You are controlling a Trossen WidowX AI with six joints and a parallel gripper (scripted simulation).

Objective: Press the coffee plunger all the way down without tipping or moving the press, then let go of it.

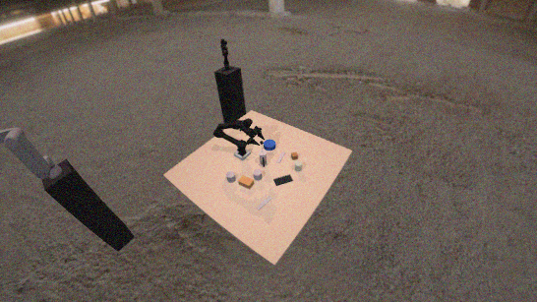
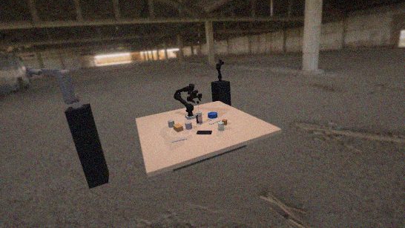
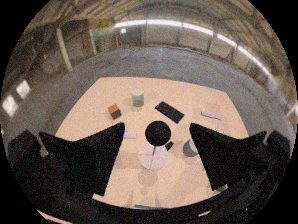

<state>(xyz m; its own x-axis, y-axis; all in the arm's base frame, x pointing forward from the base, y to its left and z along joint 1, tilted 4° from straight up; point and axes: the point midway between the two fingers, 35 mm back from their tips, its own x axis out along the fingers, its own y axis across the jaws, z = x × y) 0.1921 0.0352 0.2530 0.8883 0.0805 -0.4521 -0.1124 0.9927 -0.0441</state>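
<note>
Coffee Press Upright, Plunger Raised, Jaws Apart

Item: coffee press (image 1: 263,158) (image 2: 199,118) (image 3: 152,157), upright on the tabletop (image 1: 305,202) (image 2: 163,152) (image 3: 95,105), well inside its edges. Item: black plunger knob (image 2: 198,102) (image 3: 158,133), raised on a thin rod. Item: my jaws (image 1: 259,139) (image 2: 199,99), standing apart, clamped on nothing, the knob seen between them from the wrist. Item: blue round piece (image 1: 269,145) (image 2: 212,115), near the press. Item: black slab (image 1: 283,180) (image 2: 204,132) (image 3: 169,112), lying flat, apart from the press. Lettering: none I can read.
</note>
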